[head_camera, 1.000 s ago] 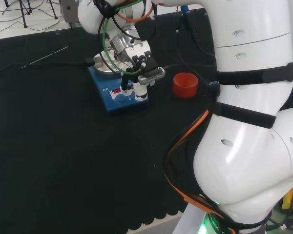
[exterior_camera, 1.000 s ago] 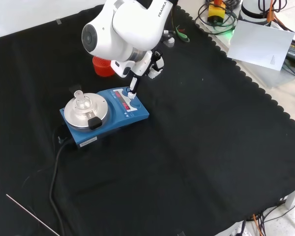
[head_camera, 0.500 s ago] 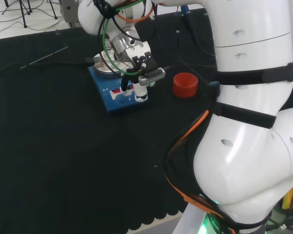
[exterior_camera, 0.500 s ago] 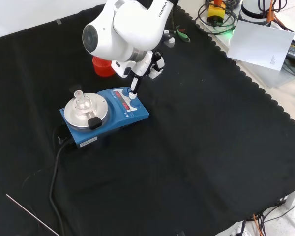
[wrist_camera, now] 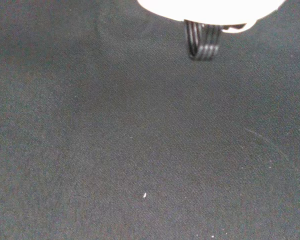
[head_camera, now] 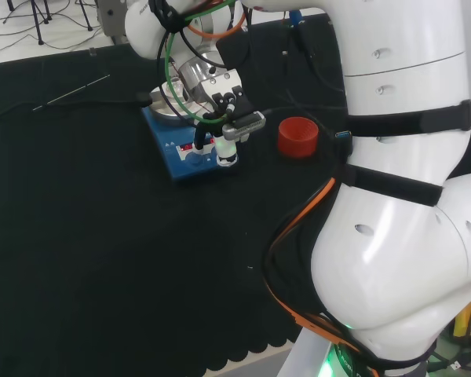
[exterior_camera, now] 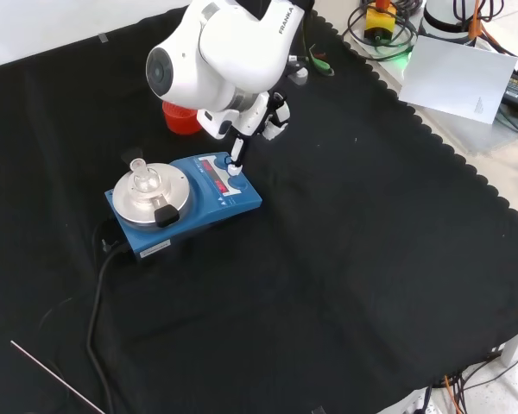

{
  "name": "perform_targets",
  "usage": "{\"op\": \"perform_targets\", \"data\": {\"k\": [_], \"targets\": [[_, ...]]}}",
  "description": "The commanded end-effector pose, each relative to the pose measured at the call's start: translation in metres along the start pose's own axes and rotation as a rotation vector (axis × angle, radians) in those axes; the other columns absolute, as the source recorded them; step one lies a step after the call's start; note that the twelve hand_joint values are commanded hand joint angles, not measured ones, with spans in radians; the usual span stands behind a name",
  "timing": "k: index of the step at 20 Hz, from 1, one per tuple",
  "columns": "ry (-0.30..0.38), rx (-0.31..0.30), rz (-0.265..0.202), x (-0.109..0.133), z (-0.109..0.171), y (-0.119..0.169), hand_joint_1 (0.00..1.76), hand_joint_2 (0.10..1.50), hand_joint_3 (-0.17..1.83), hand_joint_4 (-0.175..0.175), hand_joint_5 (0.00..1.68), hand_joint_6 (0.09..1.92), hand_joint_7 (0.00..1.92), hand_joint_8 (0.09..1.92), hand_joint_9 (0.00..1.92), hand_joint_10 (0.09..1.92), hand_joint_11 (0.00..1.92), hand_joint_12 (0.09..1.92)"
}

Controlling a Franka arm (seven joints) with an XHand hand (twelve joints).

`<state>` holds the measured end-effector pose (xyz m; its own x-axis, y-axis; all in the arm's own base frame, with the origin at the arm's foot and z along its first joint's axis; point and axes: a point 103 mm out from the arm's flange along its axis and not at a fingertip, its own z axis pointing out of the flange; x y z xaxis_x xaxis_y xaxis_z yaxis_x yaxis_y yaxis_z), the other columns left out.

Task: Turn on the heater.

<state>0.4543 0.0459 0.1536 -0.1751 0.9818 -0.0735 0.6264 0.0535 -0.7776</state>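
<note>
On the left of the robot hand (exterior_camera: 257,116) in the front view, the blue heater (exterior_camera: 183,204) lies on the table (exterior_camera: 371,259), with a small glass flask (exterior_camera: 142,178) on its metal plate. One straight finger (exterior_camera: 236,157) points down on the heater's control panel, at a knob, probably to switch it on; the robot hand holds nothing. Behind the robot hand stands a red ring (exterior_camera: 180,116), apart from the heater. Nothing seems to block the panel, and the black cable (exterior_camera: 95,302) runs away from it.
</note>
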Motion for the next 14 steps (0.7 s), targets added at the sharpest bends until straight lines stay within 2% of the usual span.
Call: {"op": "perform_targets", "data": {"k": [1,14], "targets": [[-0.001,0.001,-0.004,-0.0001,0.0005,0.0008,1.48,0.60,1.17,-0.008,0.23,0.09,1.78,1.92,1.91,1.69,1.78,1.51],[-0.004,0.010,-0.010,0.0009,0.0029,0.0038,1.48,0.60,1.17,-0.008,0.23,0.09,1.78,1.92,1.90,1.69,1.78,1.51]]}}
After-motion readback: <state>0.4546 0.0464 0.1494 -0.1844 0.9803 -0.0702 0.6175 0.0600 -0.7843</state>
